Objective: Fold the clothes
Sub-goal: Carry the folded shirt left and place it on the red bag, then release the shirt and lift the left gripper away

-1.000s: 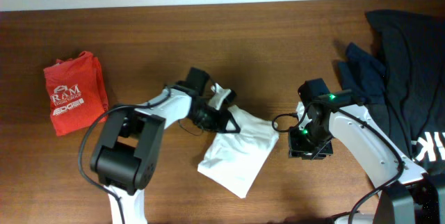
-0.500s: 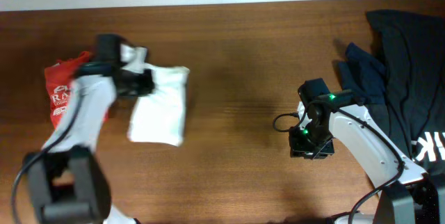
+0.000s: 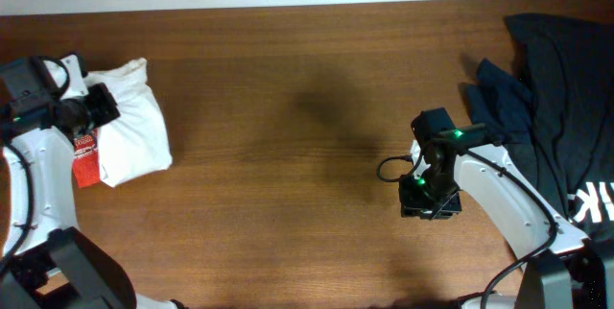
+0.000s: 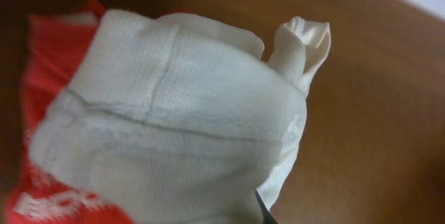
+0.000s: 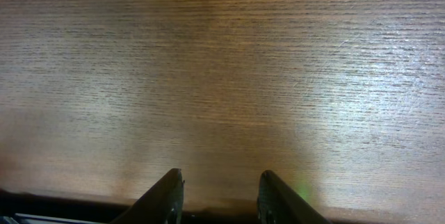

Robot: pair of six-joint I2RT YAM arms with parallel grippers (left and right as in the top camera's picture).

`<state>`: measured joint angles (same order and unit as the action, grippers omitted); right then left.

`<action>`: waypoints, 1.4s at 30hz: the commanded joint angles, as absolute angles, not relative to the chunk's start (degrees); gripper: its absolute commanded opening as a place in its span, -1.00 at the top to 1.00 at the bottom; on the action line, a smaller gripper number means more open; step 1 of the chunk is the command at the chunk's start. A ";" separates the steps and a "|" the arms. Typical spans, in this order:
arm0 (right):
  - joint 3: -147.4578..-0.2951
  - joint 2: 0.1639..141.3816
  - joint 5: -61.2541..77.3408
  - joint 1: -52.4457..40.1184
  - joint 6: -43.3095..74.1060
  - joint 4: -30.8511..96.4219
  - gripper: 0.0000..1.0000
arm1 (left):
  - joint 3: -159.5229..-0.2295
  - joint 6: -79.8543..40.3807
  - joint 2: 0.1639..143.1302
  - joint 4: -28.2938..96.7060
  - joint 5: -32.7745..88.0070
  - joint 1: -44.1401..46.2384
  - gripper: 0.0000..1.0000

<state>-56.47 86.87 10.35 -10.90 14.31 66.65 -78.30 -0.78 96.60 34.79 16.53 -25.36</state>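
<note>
Apparently the left pincer [image 3: 99,109] gripped the limp, light white folded T-shirt [image 3: 132,138] by its bunched edge, at the left edge of the brown wooden worktop [image 3: 288,155], upon a red folded T-shirt [image 3: 86,160]; the right pincer [image 5: 221,179] hung parted, empty.

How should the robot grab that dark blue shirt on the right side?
Probably the navy shirt is best pinched at its crumpled left edge, which sticks out onto bare table. Come from the left with the open right pincer: the shirt's other side meets the black shirt.
</note>
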 commanded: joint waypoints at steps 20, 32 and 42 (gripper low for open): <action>-57.28 85.86 9.93 -10.48 14.00 67.00 0.20 | -80.73 0.78 107.31 16.86 16.51 -33.63 -0.98; -57.28 85.86 11.81 -10.46 13.98 61.36 -0.20 | -100.84 -0.62 107.24 33.34 24.08 -29.12 -0.99; -64.25 85.86 13.41 -10.22 10.74 55.09 -0.97 | -100.51 -0.60 108.90 64.90 9.41 -2.92 -0.98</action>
